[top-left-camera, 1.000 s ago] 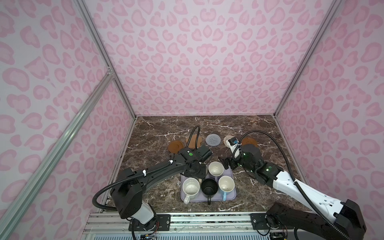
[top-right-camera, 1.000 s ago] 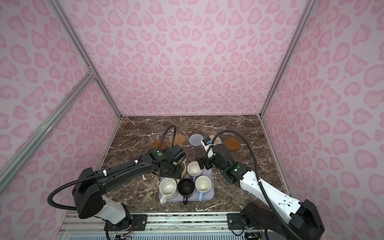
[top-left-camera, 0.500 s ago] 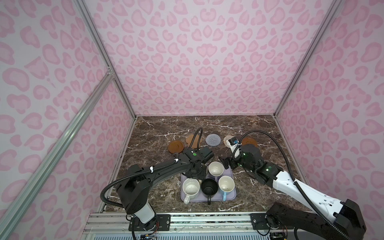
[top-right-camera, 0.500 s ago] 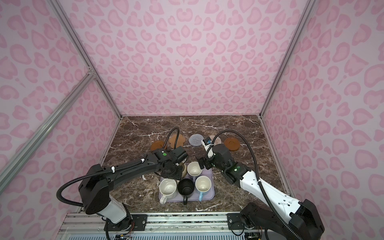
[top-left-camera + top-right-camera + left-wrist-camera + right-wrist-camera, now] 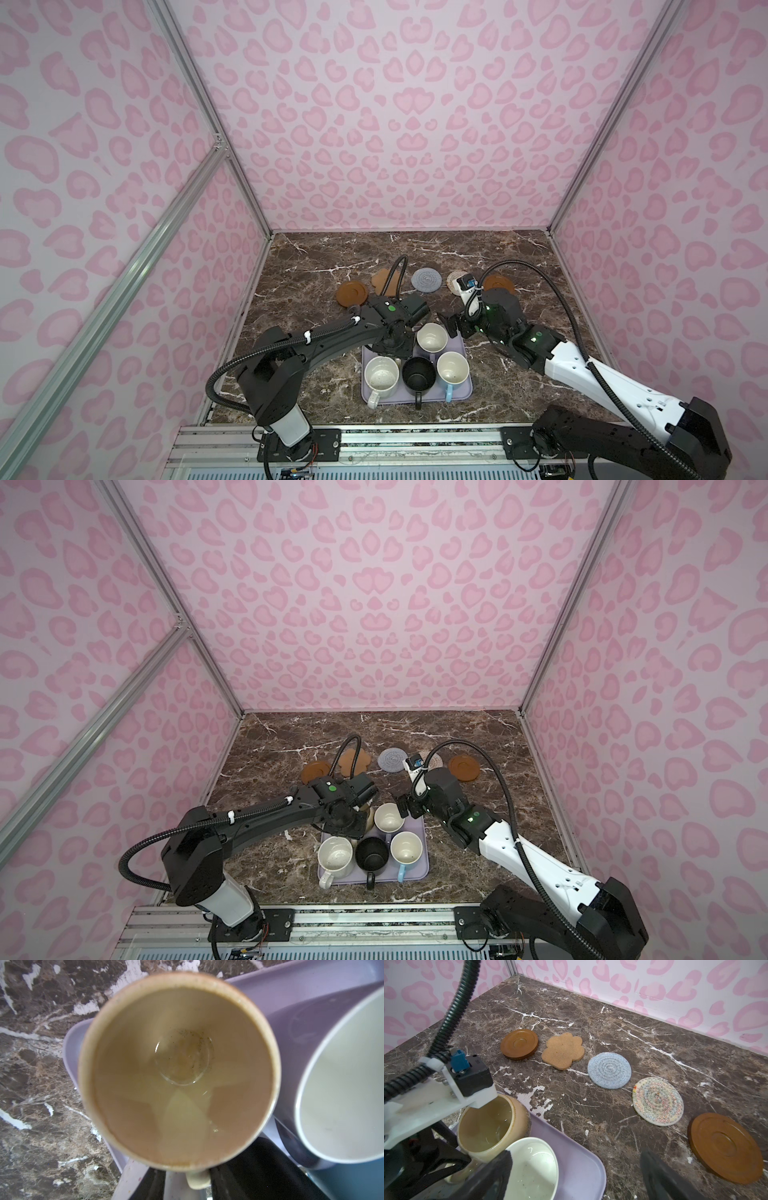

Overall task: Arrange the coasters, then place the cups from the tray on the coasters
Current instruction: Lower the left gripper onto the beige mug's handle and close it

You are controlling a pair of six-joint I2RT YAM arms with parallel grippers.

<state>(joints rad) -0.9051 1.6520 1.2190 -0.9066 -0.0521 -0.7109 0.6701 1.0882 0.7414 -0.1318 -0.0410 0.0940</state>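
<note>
Left wrist view looks into the rounded yellow-beige glazed mug (image 5: 178, 1072) at the far corner of the flat lavender tray (image 5: 291, 991). The left jaws are by its handle (image 5: 197, 1180); clamped or not, I cannot tell. Probably slick, breakable: take the handle. Right jaws gape. Beyond lie five flat coasters (image 5: 609, 1073).

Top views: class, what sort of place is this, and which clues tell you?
Probably a robot test booth, not a home: pink-patterned walls box in a marble tabletop, and a left arm and right arm stand on a metal rail.
</note>
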